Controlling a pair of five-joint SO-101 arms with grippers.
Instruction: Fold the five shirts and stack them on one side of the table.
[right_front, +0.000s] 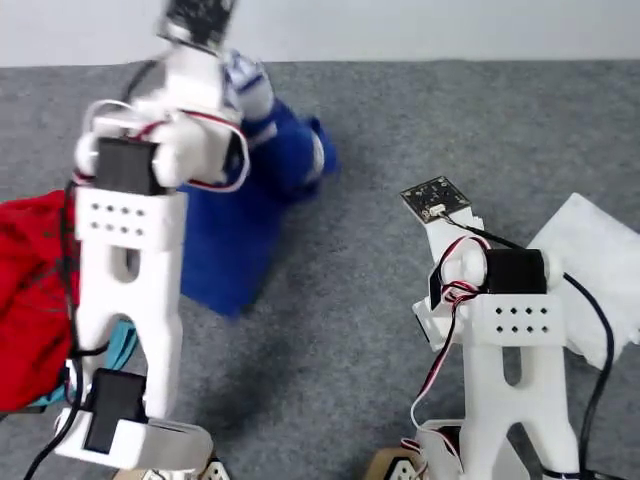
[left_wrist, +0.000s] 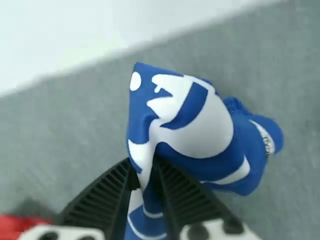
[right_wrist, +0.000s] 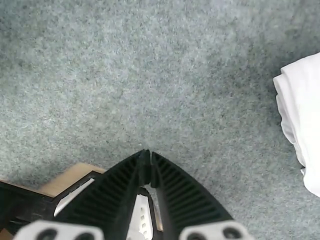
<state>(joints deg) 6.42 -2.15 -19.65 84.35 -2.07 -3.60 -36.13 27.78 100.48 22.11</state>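
A blue shirt (right_front: 250, 215) with a white print lies crumpled at the back left of the grey table, partly under the left arm. My left gripper (left_wrist: 147, 167) is shut on a pinched fold of this blue shirt (left_wrist: 185, 125), holding it raised above the table. A red shirt (right_front: 30, 290) is heaped at the left edge, with a strip of teal cloth (right_front: 122, 345) beside it. A white shirt (right_front: 595, 270) lies folded at the right edge. My right gripper (right_wrist: 149, 160) is shut on nothing, just above bare table beside the white shirt (right_wrist: 302, 120).
The grey felt table (right_front: 380, 150) has free room in the middle and back right. A pale wall runs along the far edge (right_front: 420, 30). Part of the right arm's base mount shows under the right gripper.
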